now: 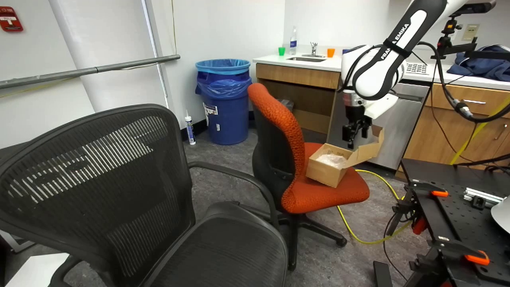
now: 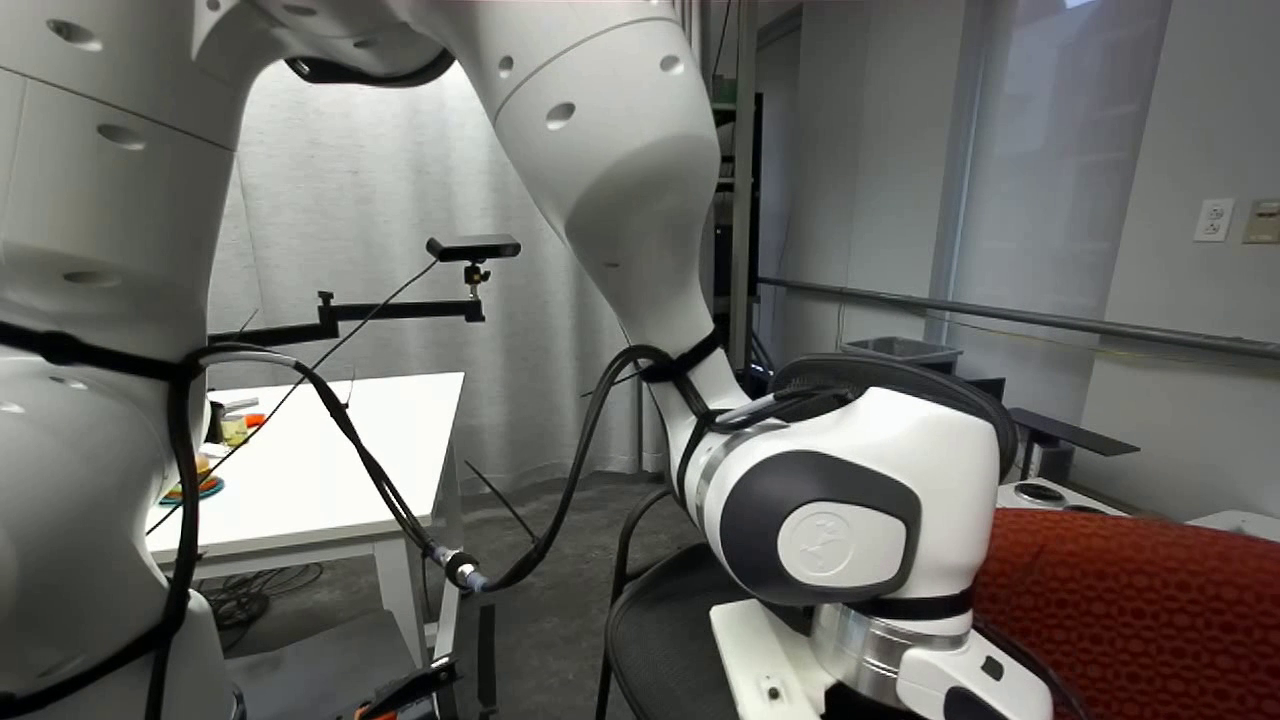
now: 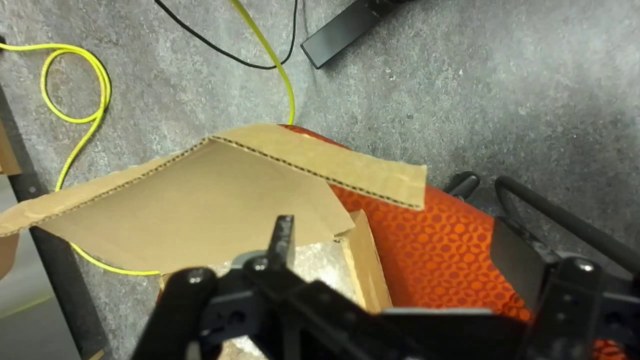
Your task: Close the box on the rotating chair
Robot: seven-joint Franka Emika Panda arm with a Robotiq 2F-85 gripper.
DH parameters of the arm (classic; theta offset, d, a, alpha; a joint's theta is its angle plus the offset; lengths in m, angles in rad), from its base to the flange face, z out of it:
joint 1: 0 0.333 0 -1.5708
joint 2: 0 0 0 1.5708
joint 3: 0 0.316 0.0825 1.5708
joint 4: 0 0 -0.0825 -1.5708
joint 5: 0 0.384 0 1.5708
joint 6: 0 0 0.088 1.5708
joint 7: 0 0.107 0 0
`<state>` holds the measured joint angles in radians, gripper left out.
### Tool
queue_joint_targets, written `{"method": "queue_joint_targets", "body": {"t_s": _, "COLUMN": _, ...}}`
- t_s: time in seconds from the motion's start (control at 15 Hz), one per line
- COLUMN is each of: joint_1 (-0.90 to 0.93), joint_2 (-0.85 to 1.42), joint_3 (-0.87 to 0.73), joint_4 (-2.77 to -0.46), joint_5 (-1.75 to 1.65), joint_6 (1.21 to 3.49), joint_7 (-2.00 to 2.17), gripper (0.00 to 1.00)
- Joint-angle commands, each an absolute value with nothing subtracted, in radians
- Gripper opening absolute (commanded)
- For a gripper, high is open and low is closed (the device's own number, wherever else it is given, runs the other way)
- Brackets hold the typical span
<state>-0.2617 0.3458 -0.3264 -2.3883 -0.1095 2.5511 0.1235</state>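
Closest to the wrist camera, black gripper [image 3: 400,252], pointing down with jaws spread wide. Below the jaws, open on the orange-red seat of the rotating chair [image 1: 330,197], tan cardboard box [image 1: 323,169] with crumpled clear plastic [image 1: 334,160] inside. Just past the finger [image 3: 281,245] over the box, in the wrist view, lid [image 3: 215,210], raised and leaning away from the opening, with a narrow flap [image 3: 320,162] along its outer edge. Cannot tell whether touching that finger or merely behind it. Between the jaws in the same view, one side wall [image 3: 370,265] of the box and a stretch of patterned seat fabric. Above the jaws, white robot arm [image 1: 370,77], seen in both exterior views, with black strap [image 1: 397,48] wrapped around it over printed lettering. Leftward of the jaws in an exterior view, backrest [image 1: 275,143] of the rotating chair, rounded and black-shelled; farther off that way, well apart, black mesh-backed office chair [image 1: 103,179]. Behind the jaws, steel appliance front [image 1: 392,131] and wooden counter [image 1: 297,77] with sink [image 1: 306,59]; beyond the backrest, blue bin [image 1: 227,111] with bag liner. Rightward of the jaws and lower, black workbench [image 1: 466,225] with orange-tipped clamps [image 1: 439,193]. On the floor, lower than the jaws and past the raised lid in the wrist view, yellow cord [image 3: 104,105], looped over itself once.
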Motion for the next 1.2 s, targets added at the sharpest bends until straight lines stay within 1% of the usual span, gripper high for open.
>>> {"method": "queue_joint_targets", "body": {"t_s": 0.0, "joint_1": -0.255, "joint_2": 0.341, "joint_3": -0.343, "joint_4": -2.424, "joint_5": -0.122, "joint_6": 2.584, "joint_7": 0.137, "gripper": 1.0}}
{"method": "queue_joint_targets", "body": {"t_s": 1.0, "joint_1": -0.247, "joint_2": 0.343, "joint_3": -0.36, "joint_4": -2.43, "joint_5": -0.138, "joint_6": 2.564, "joint_7": 0.141, "gripper": 1.0}}
{"method": "queue_joint_targets", "body": {"t_s": 1.07, "joint_1": -0.248, "joint_2": 0.343, "joint_3": -0.359, "joint_4": -2.431, "joint_5": -0.134, "joint_6": 2.566, "joint_7": 0.141, "gripper": 0.97}}
{"method": "queue_joint_targets", "body": {"t_s": 1.13, "joint_1": -0.248, "joint_2": 0.343, "joint_3": -0.358, "joint_4": -2.431, "joint_5": -0.132, "joint_6": 2.569, "joint_7": 0.141, "gripper": 0.92}}
